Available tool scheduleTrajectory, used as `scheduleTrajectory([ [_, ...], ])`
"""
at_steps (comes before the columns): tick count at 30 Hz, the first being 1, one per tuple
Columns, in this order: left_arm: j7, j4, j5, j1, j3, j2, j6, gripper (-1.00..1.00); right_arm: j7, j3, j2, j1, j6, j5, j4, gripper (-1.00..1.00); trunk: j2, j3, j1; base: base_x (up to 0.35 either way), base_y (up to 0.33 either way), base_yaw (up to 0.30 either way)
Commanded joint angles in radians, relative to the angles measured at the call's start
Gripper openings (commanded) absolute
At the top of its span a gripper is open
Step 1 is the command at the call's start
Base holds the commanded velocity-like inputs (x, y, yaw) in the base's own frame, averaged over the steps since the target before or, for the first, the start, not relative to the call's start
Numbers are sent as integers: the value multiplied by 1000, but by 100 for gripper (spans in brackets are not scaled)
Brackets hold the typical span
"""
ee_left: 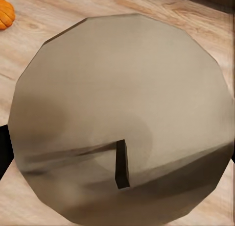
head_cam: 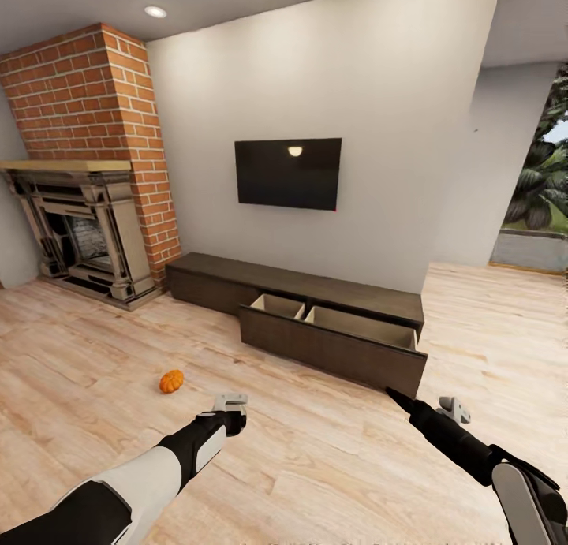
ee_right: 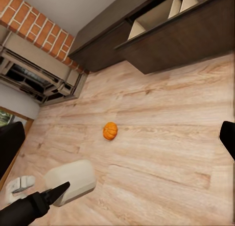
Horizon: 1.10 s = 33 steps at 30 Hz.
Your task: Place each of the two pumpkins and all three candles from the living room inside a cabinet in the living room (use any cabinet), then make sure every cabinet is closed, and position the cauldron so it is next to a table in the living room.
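My left claw (head_cam: 230,405) is gripping 1 candle (ee_left: 122,118), whose beige-grey round end with its dark wick is facing my left wrist camera. My right claw (head_cam: 454,408) is hanging over the wood floor (head_cam: 331,466); I cannot tell how wide it is. 1 pumpkin (head_cam: 171,381) is lying on the floor just ahead of my left claw. Beyond, the cabinet (head_cam: 331,324) is standing against the wall with 1 drawer pulled out.

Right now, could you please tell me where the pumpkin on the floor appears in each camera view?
Head view: pumpkin on the wood floor, left of centre.
Left wrist view: upper left corner, cut by the edge.
Right wrist view: near centre.
Shared landmark in head and right wrist views: the open cabinet drawer.
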Motion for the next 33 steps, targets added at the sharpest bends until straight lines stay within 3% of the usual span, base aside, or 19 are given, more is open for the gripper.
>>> scheduleTrajectory([
  [1,7,-2,8,0,-9,0,5,-100,5,-2,0,-1,6,1,0,100,-1,-2,0,0,0,-164],
  [15,7,-2,8,0,-9,0,4,-100,54,-3,-2,-1,4,5,1,100,-1,-22,0,0,0,-163],
  [33,7,-2,8,0,-9,0,3,-100,61,-3,-2,-1,4,7,2,100,-1,-46,0,0,0,-163],
])
